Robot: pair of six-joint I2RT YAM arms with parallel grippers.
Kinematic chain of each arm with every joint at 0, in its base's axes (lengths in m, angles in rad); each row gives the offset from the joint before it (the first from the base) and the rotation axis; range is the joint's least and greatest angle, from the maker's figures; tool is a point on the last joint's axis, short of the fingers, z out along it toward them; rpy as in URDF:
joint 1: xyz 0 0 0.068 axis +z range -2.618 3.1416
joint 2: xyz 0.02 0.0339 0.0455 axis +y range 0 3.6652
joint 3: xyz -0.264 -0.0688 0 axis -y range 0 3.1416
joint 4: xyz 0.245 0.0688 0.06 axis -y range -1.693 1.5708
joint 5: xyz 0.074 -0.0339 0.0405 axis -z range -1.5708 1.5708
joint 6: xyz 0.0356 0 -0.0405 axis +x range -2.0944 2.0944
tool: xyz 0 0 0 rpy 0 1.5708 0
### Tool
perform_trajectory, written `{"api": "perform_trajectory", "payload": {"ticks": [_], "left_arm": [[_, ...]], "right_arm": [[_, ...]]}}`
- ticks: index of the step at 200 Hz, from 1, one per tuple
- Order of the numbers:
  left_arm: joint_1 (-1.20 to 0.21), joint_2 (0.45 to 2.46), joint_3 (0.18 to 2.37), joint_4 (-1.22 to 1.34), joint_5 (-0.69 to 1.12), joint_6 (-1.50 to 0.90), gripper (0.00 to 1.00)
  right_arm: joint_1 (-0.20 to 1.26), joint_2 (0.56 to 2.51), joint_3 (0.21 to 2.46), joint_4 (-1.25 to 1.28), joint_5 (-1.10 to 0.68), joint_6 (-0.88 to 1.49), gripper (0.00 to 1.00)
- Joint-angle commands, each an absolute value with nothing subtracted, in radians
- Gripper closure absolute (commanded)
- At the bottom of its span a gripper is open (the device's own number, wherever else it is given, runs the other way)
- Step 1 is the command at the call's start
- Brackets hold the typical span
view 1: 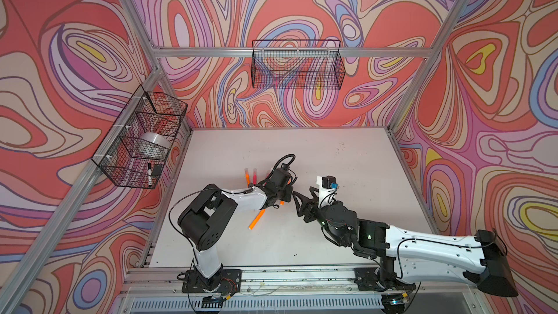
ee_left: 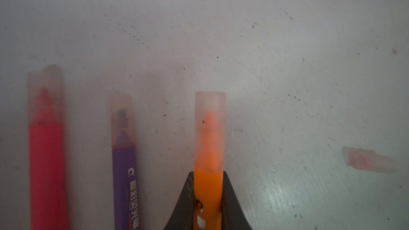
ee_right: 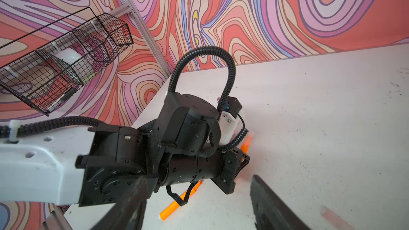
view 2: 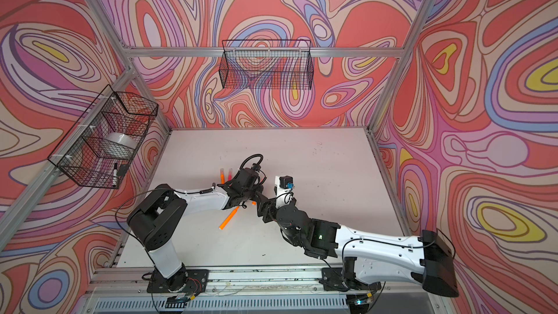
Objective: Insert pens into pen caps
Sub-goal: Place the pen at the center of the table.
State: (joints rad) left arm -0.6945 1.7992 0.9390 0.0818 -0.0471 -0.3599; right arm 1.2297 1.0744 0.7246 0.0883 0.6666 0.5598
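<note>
Capping is looking finished: the left end effector (ee_left: 208, 180) is gripping an orange pen (ee_left: 208, 195), cap (ee_left: 210, 111) seated, beside the purple pen (ee_left: 124, 184). The right end effector (ee_right: 198, 186) is gaping empty; the loose cap (ee_right: 336, 217) is probably needing pickup next.

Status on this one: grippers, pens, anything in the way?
Left gripper shut on capped orange pen. Right gripper open, empty. Bare orange pen and loose cap on table. Nothing blocking.
</note>
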Motion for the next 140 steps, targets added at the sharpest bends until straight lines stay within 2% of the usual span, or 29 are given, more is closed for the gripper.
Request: {"api": "perform_trajectory", "payload": {"ticks": [1, 18, 65, 109, 140], "left_arm": [[-0.704, 1.826, 0.974, 0.0, -0.056, -0.34, 0.97], [-0.706, 1.834, 0.979, -0.004, -0.051, -0.341, 0.89], [-0.709, 1.819, 0.973, -0.007, -0.05, -0.333, 0.58], [-0.709, 1.798, 0.98, -0.025, -0.061, -0.313, 0.46], [-0.709, 1.692, 0.956, -0.033, -0.079, -0.292, 0.39]], "right_arm": [[1.224, 1.085, 0.719, 0.061, 0.69, 0.574, 0.24], [1.224, 1.086, 0.721, 0.053, 0.692, 0.58, 0.24], [1.219, 1.071, 0.715, 0.043, 0.695, 0.586, 0.23], [1.218, 1.051, 0.7, 0.052, 0.694, 0.585, 0.23], [1.218, 1.045, 0.702, 0.052, 0.694, 0.583, 0.23]]}}
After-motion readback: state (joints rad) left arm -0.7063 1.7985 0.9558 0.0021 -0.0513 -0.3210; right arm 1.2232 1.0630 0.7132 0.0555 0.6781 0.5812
